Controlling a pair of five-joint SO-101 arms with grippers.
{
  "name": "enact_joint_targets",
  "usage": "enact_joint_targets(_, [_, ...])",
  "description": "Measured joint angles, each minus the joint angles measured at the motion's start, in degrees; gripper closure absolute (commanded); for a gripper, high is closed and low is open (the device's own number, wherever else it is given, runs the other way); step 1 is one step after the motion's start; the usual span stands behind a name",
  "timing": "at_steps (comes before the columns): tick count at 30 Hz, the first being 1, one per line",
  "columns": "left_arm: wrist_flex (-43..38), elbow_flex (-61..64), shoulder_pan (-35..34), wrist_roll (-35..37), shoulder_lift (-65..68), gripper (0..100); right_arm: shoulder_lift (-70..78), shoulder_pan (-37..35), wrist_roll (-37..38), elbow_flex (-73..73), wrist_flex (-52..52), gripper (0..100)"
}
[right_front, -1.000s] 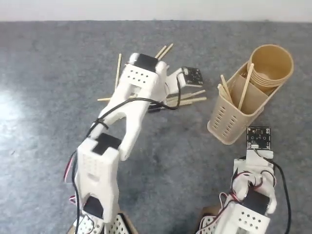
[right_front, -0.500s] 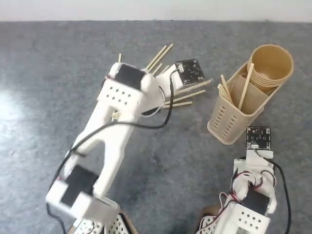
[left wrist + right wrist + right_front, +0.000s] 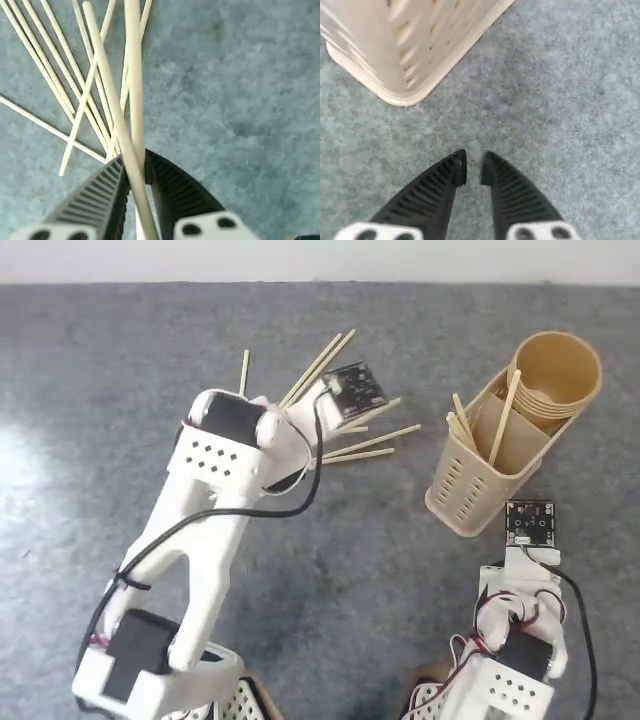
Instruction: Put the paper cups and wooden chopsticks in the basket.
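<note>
Two grippers, two different states: nearest, the right gripper [image 3: 473,170] hangs over the grey table [image 3: 100,360] just beside the near corner of the basket [image 3: 460,490], its jaws almost pressed together with a slim gap and nothing between them. Beyond it, the basket's near compartment already holds a few wooden chopsticks [image 3: 500,425] standing on end, and its far compartment holds the paper cups [image 3: 555,370] nested in one stack, so the cups' share of the job looks finished. Farther out and well apart from the basket, the left gripper [image 3: 134,162] pinches a pair of chopsticks [image 3: 134,75] above the scattered pile; several loose chopsticks [image 3: 375,440] lie fanned on the table around it, and carrying those over is what seems left to do
</note>
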Motion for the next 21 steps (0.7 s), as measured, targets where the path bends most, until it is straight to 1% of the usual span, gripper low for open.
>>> enact_joint_targets(2, [-2.64,2.46,-0.26,0.70,-0.44,99,0.00,0.00,0.09,0.00,0.00,95.4])
enact_joint_targets(5, [-7.38,5.63,0.00,4.22,-4.48,99,0.00,0.00,0.09,0.00,0.00,95.5])
enact_joint_targets(10, [-15.74,15.38,5.36,9.58,-16.88,99,0.00,0.00,0.09,0.00,0.00,95.5])
enact_joint_targets(14, [-26.46,29.01,7.47,15.12,-28.84,99,0.00,0.00,0.09,0.00,0.00,95.5])
enact_joint_targets(19, [-42.46,49.32,7.65,21.98,-41.93,99,0.00,0.00,0.09,0.00,0.00,95.5])
enact_joint_targets(21, [-47.47,56.26,7.65,24.09,-46.24,99,0.00,0.00,0.09,0.00,0.00,95.5])
